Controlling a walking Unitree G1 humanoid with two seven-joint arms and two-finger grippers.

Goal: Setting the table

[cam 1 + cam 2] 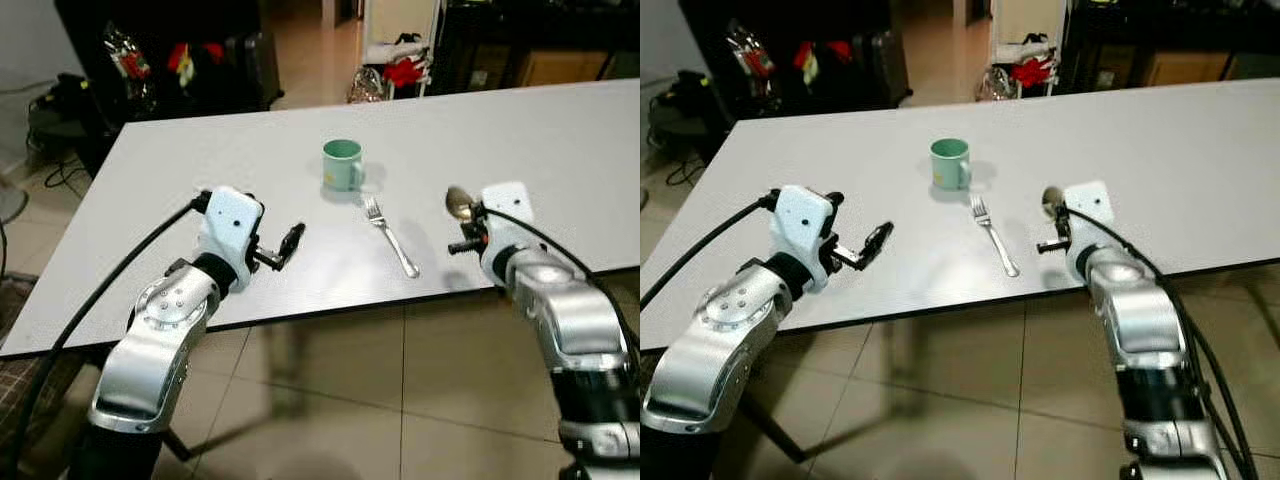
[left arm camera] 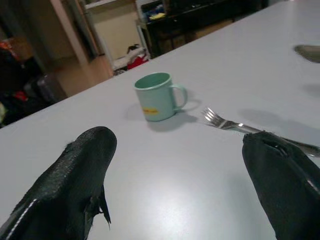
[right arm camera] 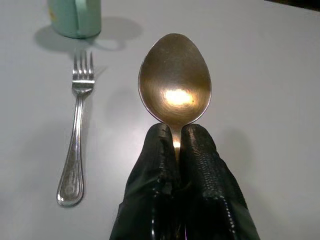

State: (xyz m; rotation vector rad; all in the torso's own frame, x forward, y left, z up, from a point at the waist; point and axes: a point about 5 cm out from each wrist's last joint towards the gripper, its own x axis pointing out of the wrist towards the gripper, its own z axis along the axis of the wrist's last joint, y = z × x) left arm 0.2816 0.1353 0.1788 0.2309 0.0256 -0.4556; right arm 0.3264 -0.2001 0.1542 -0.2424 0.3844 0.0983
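Right pincer (image 3: 177, 145) is clamped on spoon (image 3: 175, 80), to be laid right of fork (image 1: 391, 236); left pincer (image 1: 278, 247) is held open.

No legible text anywhere; only a blurred yellow mark on the green mug (image 2: 157, 96)

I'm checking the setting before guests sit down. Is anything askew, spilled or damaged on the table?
Nothing stands out. The green mug is upright, with no spill. The fork lies flat on the table, slightly angled. The right gripper holds the spoon; the left gripper is open.
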